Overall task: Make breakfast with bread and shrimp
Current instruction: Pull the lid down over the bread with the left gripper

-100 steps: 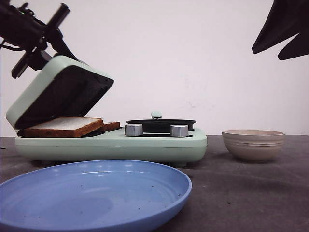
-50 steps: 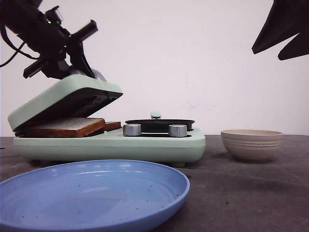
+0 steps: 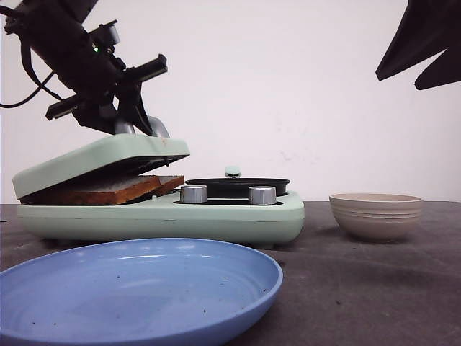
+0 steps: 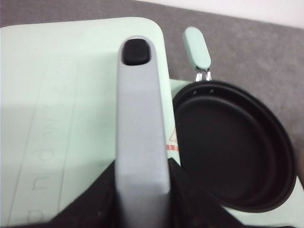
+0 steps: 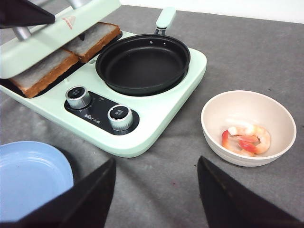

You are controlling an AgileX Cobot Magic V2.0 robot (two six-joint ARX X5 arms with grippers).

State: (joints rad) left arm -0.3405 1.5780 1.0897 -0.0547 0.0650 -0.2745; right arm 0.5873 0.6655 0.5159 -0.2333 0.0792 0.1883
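At upper left of the front view, the left gripper (image 3: 137, 119) is clamped on the grey handle (image 4: 141, 137) of the green lid (image 3: 101, 160), which sits low over the bread (image 3: 108, 189). The right gripper (image 5: 156, 190) hangs wide open, empty, above the tabletop (image 5: 266, 52). At lower right of its view, the shrimp (image 5: 246, 139) lie in the bowl (image 5: 213, 111).

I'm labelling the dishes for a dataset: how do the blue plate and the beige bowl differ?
The blue plate is wide and shallow; the beige bowl is narrower and deep. The plate is smooth, while the bowl has ribbed sides. The plate holds no food; the bowl holds the shrimp. The plate sits in front of the green cooker, the bowl beside its pan end. Both are round and stand upright on the dark table.
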